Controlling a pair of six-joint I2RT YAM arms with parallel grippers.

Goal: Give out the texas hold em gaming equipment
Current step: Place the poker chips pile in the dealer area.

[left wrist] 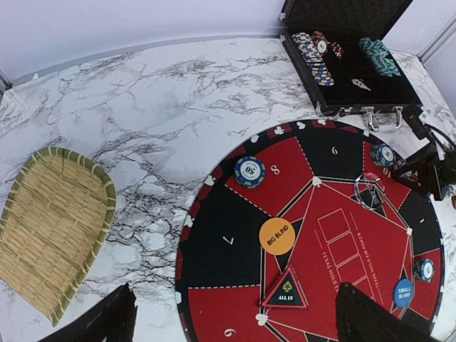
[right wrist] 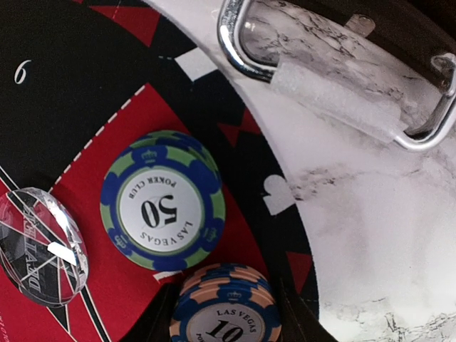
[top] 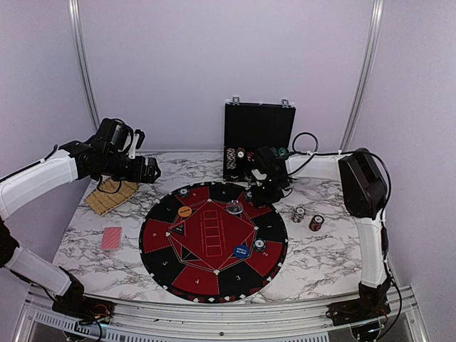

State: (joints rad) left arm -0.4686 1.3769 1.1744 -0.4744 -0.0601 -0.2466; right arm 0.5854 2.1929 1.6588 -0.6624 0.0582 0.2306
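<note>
My right gripper [right wrist: 226,317] is shut on a small stack of blue-and-peach "10" poker chips [right wrist: 226,303], held just above the far right rim of the round mat [top: 214,281]. Beside it lies a blue-and-green "50" chip [right wrist: 162,201], and further left a clear marker disc [right wrist: 41,246]. My left gripper [left wrist: 235,320] hangs open and empty high over the table's back left, near the bamboo tray. Another "50" chip [left wrist: 249,171], a blue disc [left wrist: 403,292] and a further chip [left wrist: 424,269] lie on the mat. Red-backed cards [top: 112,239] rest on the table at the left.
The black case [top: 256,132] stands open at the back with rows of chips [left wrist: 317,53] inside; its chrome handle [right wrist: 335,85] is close to my right gripper. A bamboo tray [left wrist: 50,228] lies at the left. Two chip stacks [top: 306,218] sit right of the mat.
</note>
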